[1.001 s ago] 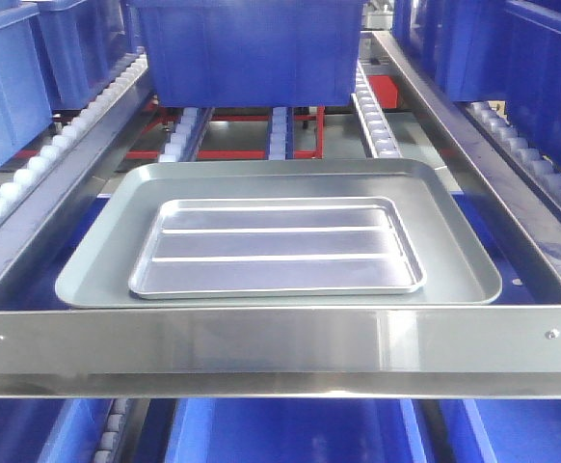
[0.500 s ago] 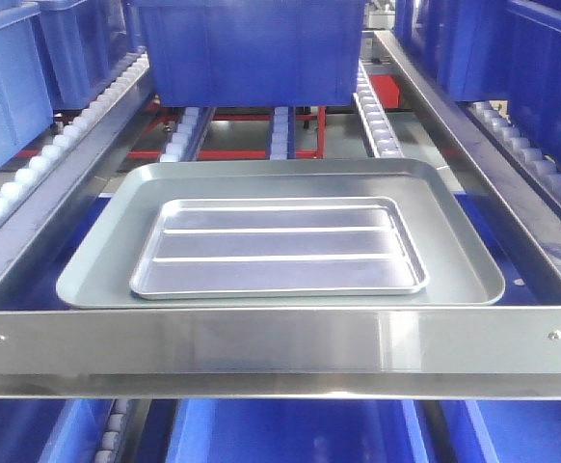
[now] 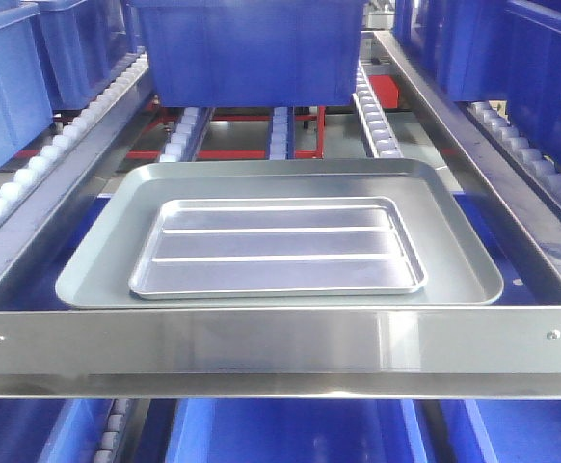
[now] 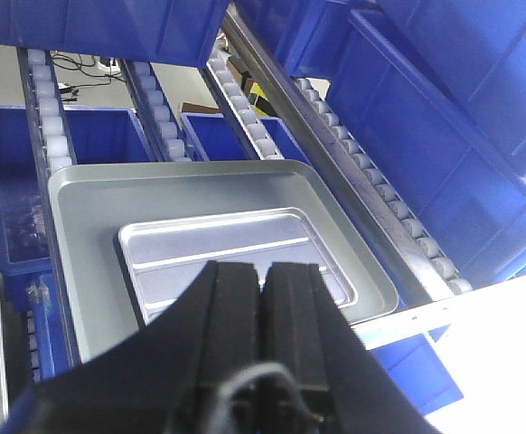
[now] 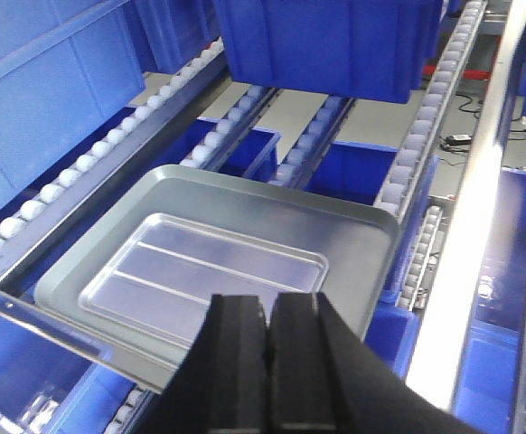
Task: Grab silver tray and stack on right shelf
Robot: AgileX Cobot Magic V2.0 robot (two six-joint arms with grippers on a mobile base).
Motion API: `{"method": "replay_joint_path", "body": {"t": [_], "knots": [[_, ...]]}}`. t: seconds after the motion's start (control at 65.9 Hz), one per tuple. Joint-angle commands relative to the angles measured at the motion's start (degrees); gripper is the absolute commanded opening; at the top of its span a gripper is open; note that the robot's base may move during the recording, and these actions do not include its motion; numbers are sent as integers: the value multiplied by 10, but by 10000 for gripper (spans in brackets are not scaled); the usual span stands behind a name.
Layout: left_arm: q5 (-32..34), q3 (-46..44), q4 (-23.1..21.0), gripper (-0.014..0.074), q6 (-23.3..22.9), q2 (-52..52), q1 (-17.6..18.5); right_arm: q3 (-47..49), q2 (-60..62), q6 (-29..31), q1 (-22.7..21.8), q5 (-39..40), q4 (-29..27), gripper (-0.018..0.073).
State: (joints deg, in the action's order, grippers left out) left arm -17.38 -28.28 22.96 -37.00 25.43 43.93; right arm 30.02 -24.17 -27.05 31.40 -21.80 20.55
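Observation:
The silver tray [image 3: 276,247], shiny with two long ridges, lies flat inside a larger dull grey tray [image 3: 454,231]. Both rest on the right shelf, a steel rack level with roller rails, just behind its front crossbar [image 3: 280,347]. In the left wrist view my left gripper [image 4: 263,267] is shut and empty, held out in front of the rack, short of the trays. In the right wrist view my right gripper [image 5: 269,300] is also shut and empty, held out in front of the rack. Neither gripper shows in the front view.
A big blue bin [image 3: 252,48] stands on the rollers just behind the trays. More blue bins [image 3: 541,68] fill the lanes to the left and right and the level below. Roller rails [image 3: 372,111] and steel side beams flank the trays.

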Motion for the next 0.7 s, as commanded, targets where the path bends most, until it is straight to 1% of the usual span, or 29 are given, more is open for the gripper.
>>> {"method": "replay_joint_path", "body": {"t": [0.0,0.076,0.106,0.152,0.182,0.273,0.318,0.394,0.455,0.516,0.652,0.682], "knots": [[43,-17,7,-91,1,2,4,4,13,4,-28,64,-12,59],[43,-17,7,-91,1,2,4,-41,49,4,-87,123,-48,59],[43,-17,7,-91,1,2,4,-62,65,5,-119,152,-63,59],[43,-17,7,-91,1,2,4,-98,83,10,-152,187,-80,59],[43,-17,7,-91,1,2,4,-125,97,18,-179,214,-103,59],[43,-17,7,-91,1,2,4,-182,124,58,-237,264,-146,59],[43,-17,7,-91,1,2,4,-203,135,97,-258,274,-165,59],[43,-17,7,-91,1,2,4,-229,151,176,-281,276,-190,59],[43,-17,7,-91,1,2,4,-247,162,214,-291,280,-214,59],[43,-17,7,-91,1,2,4,-270,177,217,-297,303,-225,59],[43,-17,7,-91,1,2,4,-317,223,217,-301,375,-225,59],[43,-17,7,-91,1,2,4,-318,232,217,-301,364,-225,59]]}}
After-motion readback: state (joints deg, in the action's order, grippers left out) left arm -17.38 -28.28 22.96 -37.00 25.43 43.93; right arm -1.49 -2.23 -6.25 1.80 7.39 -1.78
